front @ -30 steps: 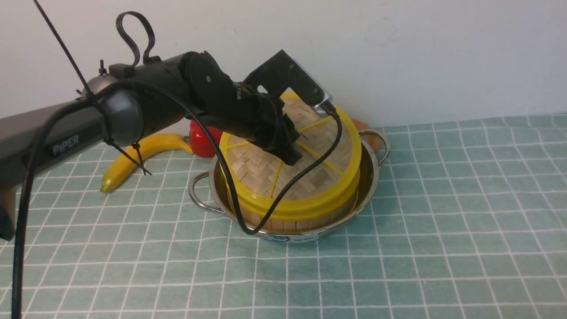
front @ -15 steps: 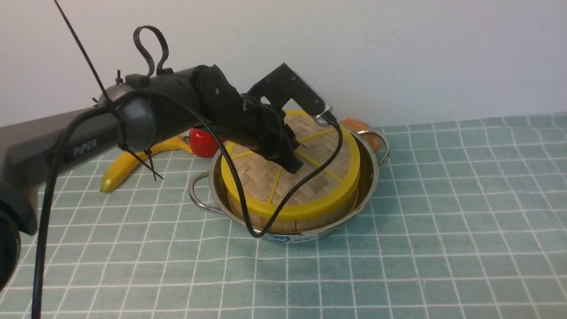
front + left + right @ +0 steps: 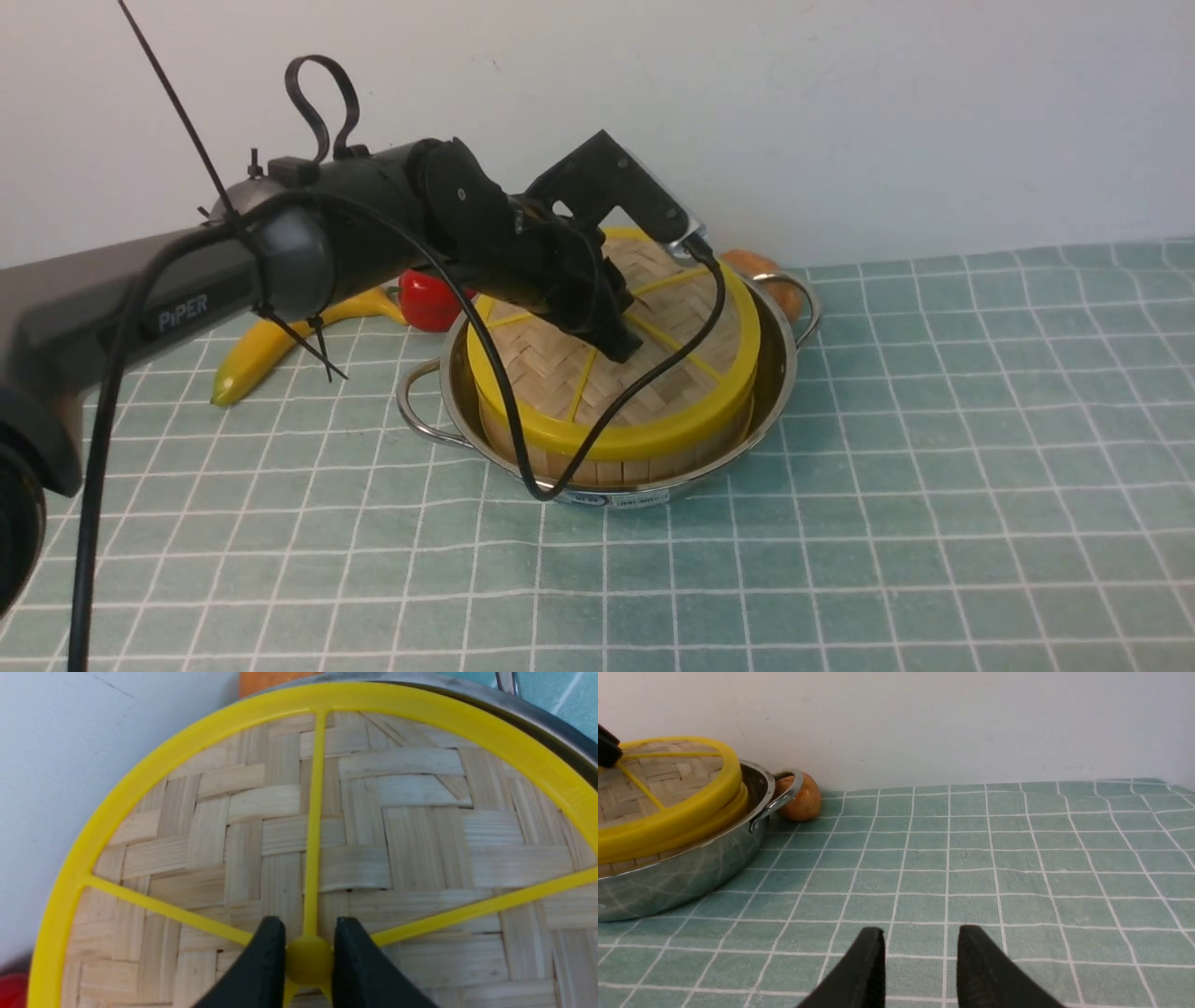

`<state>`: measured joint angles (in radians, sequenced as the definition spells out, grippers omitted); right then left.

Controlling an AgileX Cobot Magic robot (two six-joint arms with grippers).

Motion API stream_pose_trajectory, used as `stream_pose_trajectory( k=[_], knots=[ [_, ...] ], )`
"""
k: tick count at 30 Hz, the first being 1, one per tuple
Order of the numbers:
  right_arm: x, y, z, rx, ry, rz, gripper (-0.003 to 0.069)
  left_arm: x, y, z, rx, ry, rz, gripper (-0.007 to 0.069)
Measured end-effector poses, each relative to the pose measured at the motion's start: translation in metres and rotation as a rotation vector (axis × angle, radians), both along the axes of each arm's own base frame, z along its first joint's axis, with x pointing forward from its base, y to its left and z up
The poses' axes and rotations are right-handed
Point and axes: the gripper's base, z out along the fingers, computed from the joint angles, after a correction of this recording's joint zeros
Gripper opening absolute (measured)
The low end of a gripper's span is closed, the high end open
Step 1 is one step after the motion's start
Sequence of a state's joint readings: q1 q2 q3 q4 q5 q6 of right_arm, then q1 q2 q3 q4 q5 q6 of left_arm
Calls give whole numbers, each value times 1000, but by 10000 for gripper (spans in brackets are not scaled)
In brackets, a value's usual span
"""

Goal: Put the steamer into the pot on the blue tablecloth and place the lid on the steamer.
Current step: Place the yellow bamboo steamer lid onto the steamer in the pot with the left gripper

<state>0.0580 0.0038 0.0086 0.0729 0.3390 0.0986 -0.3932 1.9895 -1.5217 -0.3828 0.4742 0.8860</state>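
Your left gripper (image 3: 621,347) has its fingers (image 3: 266,952) pinched narrow on the yellow centre knob (image 3: 308,962) of the lid (image 3: 551,373), one finger each side, no gap showing. The lid lies on top of the steamer (image 3: 635,464). The steamer sits inside the stainless pot (image 3: 780,369) on the blue tablecloth (image 3: 934,467), near the back wall. Your right gripper (image 3: 920,947) hangs low over bare cloth, well apart from the pot, fingers parted w/ nothing between them.

Looks like you're at the release step, task nearly done. What could go wrong:

- Seating: in the right wrist view the lid's rim seems to ride a bit above the steamer's rim on the side toward the pot handle. Can't tell if it's fully flat. Let go like that & the lid may rock or settle off-centre.
- Release: the knob is small & round. Lift before the fingers are fully apart & they'd prob. drag the lid up or skew it, maybe shifting the light steamer too.
- Cable: the black cable (image 3: 523,467) droops across the lid's front rim & the pot edge. On retreat it could catch & tug either one.
- Exit path: the banana (image 3: 280,336) & red pepper (image 3: 425,303) lie just beside the pot under your arm, so a low pull-back could knock them.
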Motion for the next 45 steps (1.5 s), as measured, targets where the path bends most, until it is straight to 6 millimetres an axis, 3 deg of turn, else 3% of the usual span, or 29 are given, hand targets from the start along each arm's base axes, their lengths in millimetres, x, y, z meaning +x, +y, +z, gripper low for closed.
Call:
stream_pose_trajectory(
  k=[40, 45],
  knots=[
    [0, 0, 0, 0, 0, 0, 240, -1, -1, 0, -50, 35, 47, 120],
    [0, 0, 0, 0, 0, 0, 240, 0, 7, 3, -59, 54, 71, 120]
  ],
)
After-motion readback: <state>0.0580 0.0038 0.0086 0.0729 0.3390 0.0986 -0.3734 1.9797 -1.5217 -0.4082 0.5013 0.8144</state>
